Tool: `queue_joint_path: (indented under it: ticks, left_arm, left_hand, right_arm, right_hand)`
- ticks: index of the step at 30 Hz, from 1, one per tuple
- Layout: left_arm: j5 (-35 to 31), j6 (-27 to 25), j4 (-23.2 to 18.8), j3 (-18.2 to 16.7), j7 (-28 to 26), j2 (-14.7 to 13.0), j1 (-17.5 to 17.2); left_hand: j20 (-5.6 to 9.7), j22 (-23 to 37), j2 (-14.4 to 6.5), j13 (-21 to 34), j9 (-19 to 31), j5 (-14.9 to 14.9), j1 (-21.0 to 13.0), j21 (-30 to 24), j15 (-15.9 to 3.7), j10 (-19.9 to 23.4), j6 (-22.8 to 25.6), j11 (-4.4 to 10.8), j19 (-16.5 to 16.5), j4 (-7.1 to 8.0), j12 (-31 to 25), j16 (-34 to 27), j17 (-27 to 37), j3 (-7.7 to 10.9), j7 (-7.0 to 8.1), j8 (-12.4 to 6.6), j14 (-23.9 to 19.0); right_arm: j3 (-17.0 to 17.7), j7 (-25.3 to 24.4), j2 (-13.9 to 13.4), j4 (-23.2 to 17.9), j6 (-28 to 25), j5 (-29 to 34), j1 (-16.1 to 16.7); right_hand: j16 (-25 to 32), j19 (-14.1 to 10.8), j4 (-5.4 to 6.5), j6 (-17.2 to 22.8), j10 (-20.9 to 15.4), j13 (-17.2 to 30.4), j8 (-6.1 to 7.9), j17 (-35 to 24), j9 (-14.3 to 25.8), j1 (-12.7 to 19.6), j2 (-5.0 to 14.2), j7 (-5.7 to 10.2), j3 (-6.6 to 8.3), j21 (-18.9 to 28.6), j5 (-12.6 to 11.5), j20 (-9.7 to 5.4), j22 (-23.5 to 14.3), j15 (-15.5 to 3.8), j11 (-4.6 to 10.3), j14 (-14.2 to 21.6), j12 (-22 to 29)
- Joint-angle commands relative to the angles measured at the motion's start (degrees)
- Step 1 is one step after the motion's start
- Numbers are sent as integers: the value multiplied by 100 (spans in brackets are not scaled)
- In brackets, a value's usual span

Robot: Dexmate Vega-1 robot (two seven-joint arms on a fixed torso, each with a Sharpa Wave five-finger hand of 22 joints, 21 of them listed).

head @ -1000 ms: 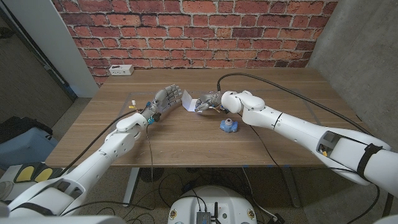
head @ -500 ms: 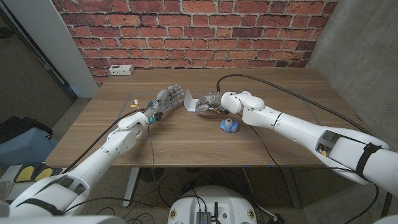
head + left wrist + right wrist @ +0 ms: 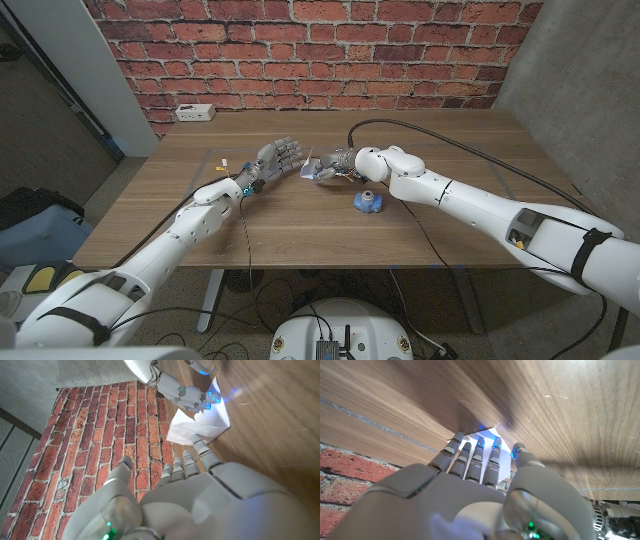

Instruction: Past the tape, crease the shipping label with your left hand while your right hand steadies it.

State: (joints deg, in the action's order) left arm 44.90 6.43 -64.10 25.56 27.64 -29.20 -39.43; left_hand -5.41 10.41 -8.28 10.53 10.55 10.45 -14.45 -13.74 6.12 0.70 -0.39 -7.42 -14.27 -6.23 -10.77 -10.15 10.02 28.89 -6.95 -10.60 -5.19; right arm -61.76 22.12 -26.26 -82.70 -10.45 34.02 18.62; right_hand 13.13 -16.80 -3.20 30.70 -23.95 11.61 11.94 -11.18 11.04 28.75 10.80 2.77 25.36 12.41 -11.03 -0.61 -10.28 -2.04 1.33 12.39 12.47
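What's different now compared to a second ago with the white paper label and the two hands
The white paper shipping label, which stood raised a second ago, is now partly folded, with a flap still up. The left hand has pushed over it toward the right hand, which still presses on it. The blue tape roll has not moved.

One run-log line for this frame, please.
label: partly folded on table, flap still up | left hand: fingers on label's edge | right hand: fingers pressing label down | blue tape: near side, untouched

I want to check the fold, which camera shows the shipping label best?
The left wrist view: the shipping label shows as a white folded sheet on the wood, with the right robot hand on it. The head view gives a small sliver; in the right wrist view fingers cover most of it.
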Motion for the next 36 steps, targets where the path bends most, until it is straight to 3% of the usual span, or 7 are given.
queue_joint_path:
  ticks: [1,12,26,36]
  left_arm:
    - [-93,-312,253,161,234,78,278]
    - [-177,-515,260,240,187,119,385]
    - [-261,-609,218,304,110,164,450]
    - [-289,-633,104,320,55,143,418]
  left_hand:
    - [30,16,-92,22,5,54,-24,31,-9,-69,2,-2,57,35,6,23,8,67,-126,-16,92]
    - [75,18,-89,19,1,75,-7,130,-2,-300,-203,32,258,80,40,49,8,117,-99,43,338]
    - [83,23,-13,16,-6,49,70,192,-27,-542,-436,62,414,126,53,39,7,99,-33,68,530]
    - [80,24,10,15,-7,38,94,192,-33,-551,-447,66,423,135,34,27,6,88,-28,53,547]
  right_arm:
    - [105,-161,-49,-1,85,-81,38]
    - [291,-329,-197,-191,78,-164,148]
    - [814,-779,-655,-959,-404,-148,572]
    - [1078,-1126,-820,-1227,-612,-172,790]
  right_hand:
    - [25,-47,-1,66,-68,9,-9,-15,14,50,-2,12,34,2,10,-20,-6,-671,-1,54,8]
    - [36,-88,6,71,-87,9,-21,-17,15,61,0,26,35,11,10,-68,-6,-620,-28,103,4]
    - [54,-135,9,87,-106,9,-27,-20,15,70,-11,12,31,21,11,-36,-6,-560,-14,168,-1]
    - [45,-141,12,49,-97,8,-50,-25,15,76,-11,35,28,17,10,-15,-6,-524,-20,159,-14]
